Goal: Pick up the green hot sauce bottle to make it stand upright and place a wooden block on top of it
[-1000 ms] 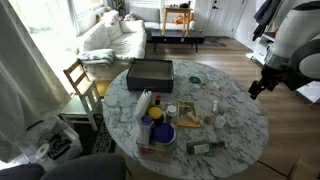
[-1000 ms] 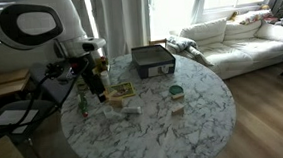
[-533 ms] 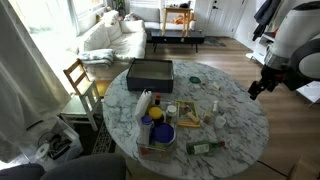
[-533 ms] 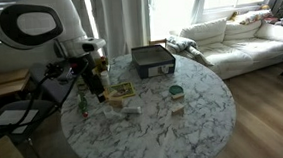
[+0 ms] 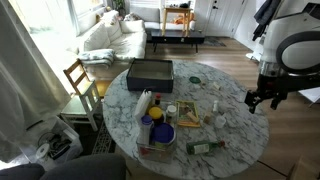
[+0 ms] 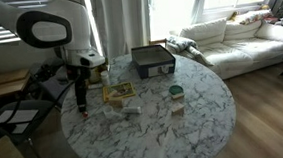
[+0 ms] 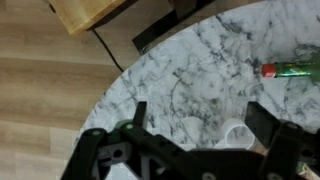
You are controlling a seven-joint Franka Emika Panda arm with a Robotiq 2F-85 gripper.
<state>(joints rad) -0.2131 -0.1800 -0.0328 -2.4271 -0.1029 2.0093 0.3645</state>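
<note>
The green hot sauce bottle point(image 5: 205, 148) lies on its side near the front edge of the round marble table point(image 5: 240, 130). In the wrist view its green body and red cap point(image 7: 294, 70) show at the right edge. My gripper point(image 5: 262, 100) hangs open and empty over the table's edge, apart from the bottle. It also shows in an exterior view point(image 6: 80, 99) and in the wrist view point(image 7: 200, 125). Small wooden blocks point(image 5: 217, 120) lie near the table's middle. In the exterior view with the arm at the left, the arm hides the bottle.
A black box point(image 5: 150, 72) stands at the table's far side. A white bottle point(image 5: 145, 102) lies beside a white cup and a book point(image 5: 187, 116). A green lid point(image 5: 196, 78) and a white cup point(image 7: 232, 135) are on the table. A wooden chair point(image 5: 80, 80) stands beside it.
My arm has swung, and the gripper has dropped lower and shifted along the table's edge, now pointing down. Nothing on the table has moved.
</note>
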